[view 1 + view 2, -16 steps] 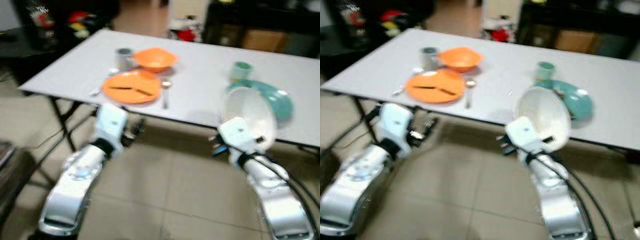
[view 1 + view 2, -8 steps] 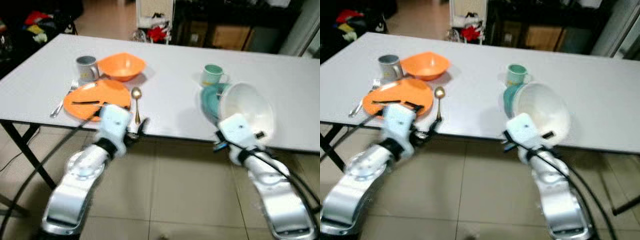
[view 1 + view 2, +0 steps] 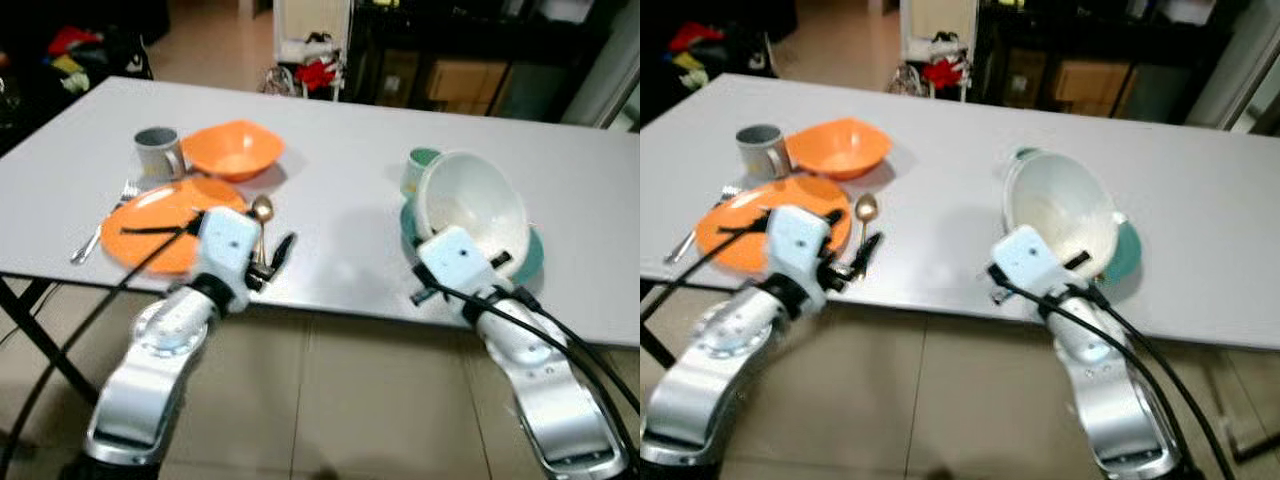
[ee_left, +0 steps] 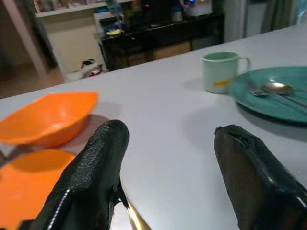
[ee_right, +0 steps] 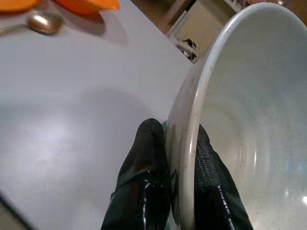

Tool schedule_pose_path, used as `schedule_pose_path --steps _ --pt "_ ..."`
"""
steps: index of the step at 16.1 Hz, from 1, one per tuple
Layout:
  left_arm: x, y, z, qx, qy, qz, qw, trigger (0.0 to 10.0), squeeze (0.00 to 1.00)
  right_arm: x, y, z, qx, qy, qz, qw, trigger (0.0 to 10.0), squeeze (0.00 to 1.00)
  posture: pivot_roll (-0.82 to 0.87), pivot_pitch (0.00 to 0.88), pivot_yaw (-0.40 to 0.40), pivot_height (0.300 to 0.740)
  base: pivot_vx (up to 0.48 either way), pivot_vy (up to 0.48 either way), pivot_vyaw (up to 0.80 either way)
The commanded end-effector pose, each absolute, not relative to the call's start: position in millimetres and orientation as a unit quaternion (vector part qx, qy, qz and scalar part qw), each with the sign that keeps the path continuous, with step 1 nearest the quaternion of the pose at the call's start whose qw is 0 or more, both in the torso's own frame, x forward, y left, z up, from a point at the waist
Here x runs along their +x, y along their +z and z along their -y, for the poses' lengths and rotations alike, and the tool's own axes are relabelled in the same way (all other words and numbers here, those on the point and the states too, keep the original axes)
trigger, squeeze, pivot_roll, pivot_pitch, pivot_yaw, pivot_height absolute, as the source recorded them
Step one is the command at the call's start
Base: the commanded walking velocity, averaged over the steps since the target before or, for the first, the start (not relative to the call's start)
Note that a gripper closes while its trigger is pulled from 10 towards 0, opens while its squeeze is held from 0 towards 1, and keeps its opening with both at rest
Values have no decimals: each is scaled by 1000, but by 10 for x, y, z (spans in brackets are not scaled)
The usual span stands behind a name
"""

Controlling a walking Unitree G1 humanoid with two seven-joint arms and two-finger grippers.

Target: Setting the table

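Two place settings share the white desk (image 3: 340, 150). One is orange, at about ten o'clock from where the robot stands: one orange plate (image 3: 160, 222) with a dark utensil lying across it, one orange bowl (image 3: 232, 148) just beyond it, one grey mug (image 3: 157, 152) beside the bowl, one fork (image 3: 103, 222) off the plate's far-left edge, and one gold spoon (image 3: 261, 212) along its other side. The second setting sits at about one o'clock: one teal plate (image 4: 276, 93) with a fork and a spoon lying on it, and one pale green mug (image 4: 218, 71) just behind it. One white bowl (image 3: 475, 205) is tilted steeply on its side above the teal plate, its hollow facing the robot, and it hides most of that plate from the head cameras. The right gripper (image 5: 170, 191) is clamped on this bowl's rim, one black finger (image 5: 146, 187) outside the wall and one inside. The left gripper (image 4: 168, 177) hangs low over the near edge of the desk by the gold spoon, its two fingers spread well apart and holding nothing. Beyond the desk stand dark shelves and a heap of red things on the floor.
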State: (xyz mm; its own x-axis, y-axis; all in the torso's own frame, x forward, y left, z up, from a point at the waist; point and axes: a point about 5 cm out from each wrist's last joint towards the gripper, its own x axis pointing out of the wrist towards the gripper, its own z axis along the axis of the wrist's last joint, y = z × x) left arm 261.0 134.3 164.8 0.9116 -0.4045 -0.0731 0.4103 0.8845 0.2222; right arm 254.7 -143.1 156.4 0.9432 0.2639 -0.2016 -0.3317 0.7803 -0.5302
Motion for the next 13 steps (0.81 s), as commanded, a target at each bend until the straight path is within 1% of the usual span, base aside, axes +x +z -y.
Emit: schedule_pose_path --steps 1,13 --pt "2619 1691 -1410 128 -196 -5 972 10000 0 2566 1686 1365 -287 171 -27 942 10000 0 108 0 -51 740 398 0 0" --pt "2626 1689 -1385 133 -207 -4 969 10000 0 2574 1682 1326 -285 195 -25 938 10000 0 113 0 -53 740 397 0 0"
